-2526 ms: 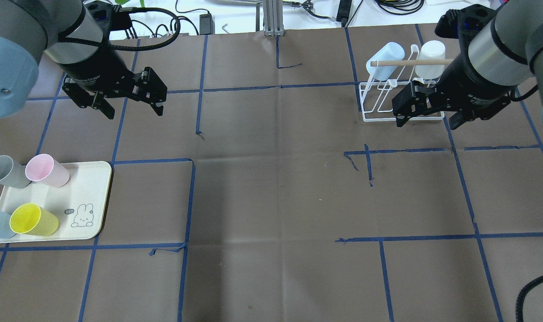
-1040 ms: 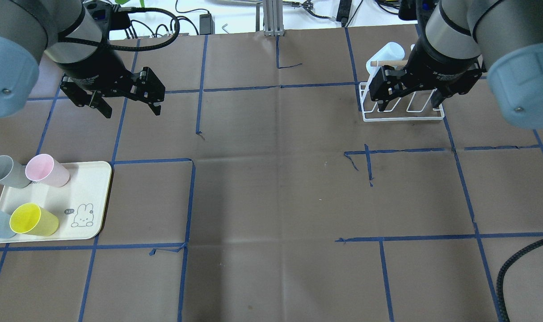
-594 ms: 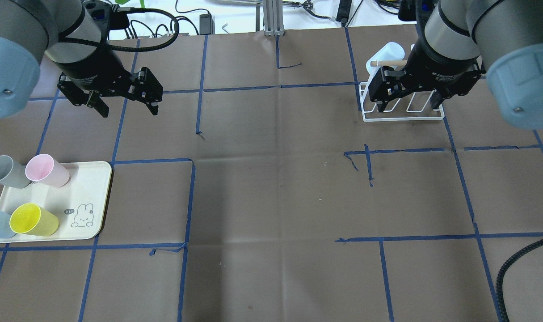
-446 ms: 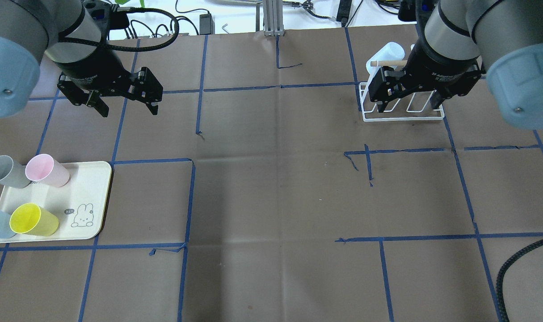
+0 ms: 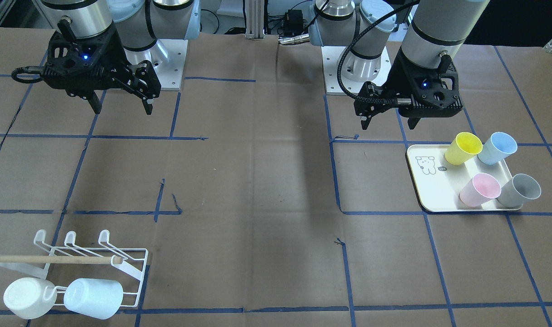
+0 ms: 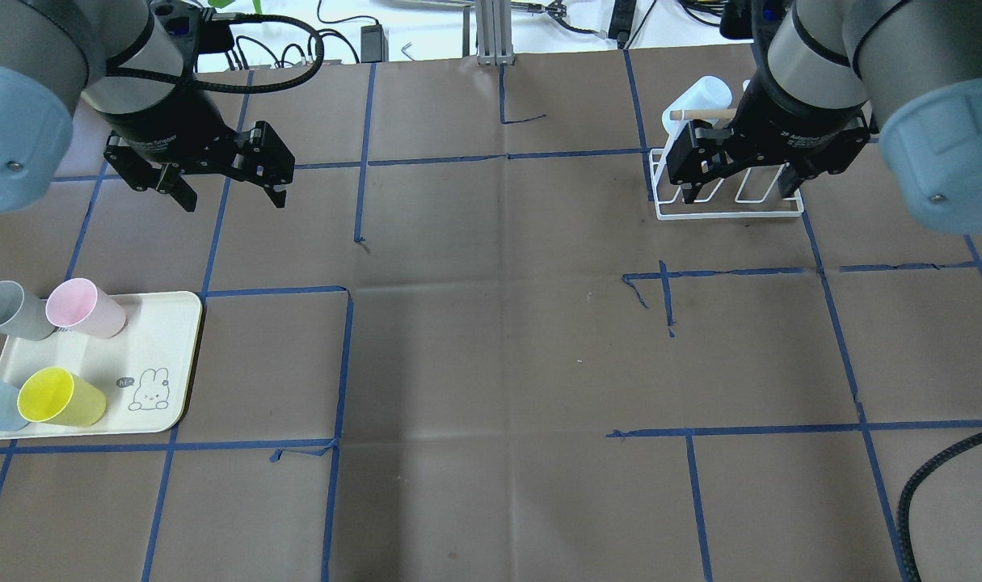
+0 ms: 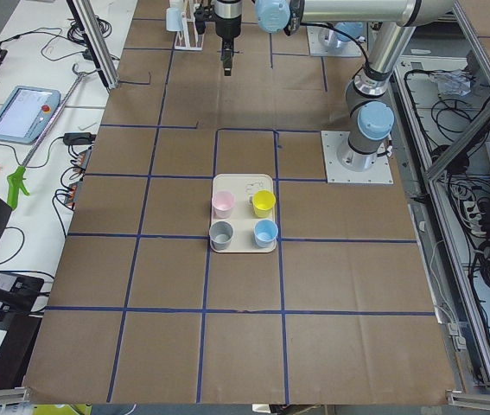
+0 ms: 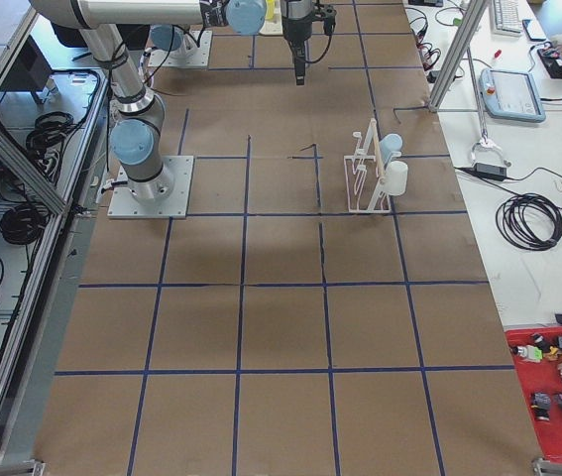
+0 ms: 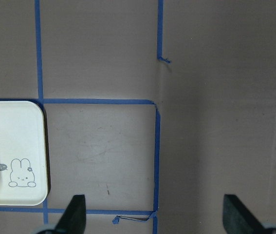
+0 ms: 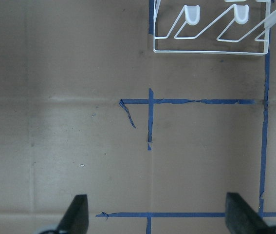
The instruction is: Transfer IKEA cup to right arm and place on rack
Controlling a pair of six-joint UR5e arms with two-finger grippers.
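Four IKEA cups (image 6: 58, 398) stood mouth-up on the tray (image 6: 167, 339), none lifted yet, so the left gripper (image 6: 233, 202) hung empty, fingers apart, off to one side, while the right gripper (image 6: 739, 194), likewise spread and empty, hovered high near the rack (image 6: 729, 215), probably awaiting handover.

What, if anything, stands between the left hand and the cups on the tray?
Nothing visible does. The left hand hangs open over bare table paper, off to one side of the tray. Only open paper lies between it and the pink cup and yellow cup, the nearest two.
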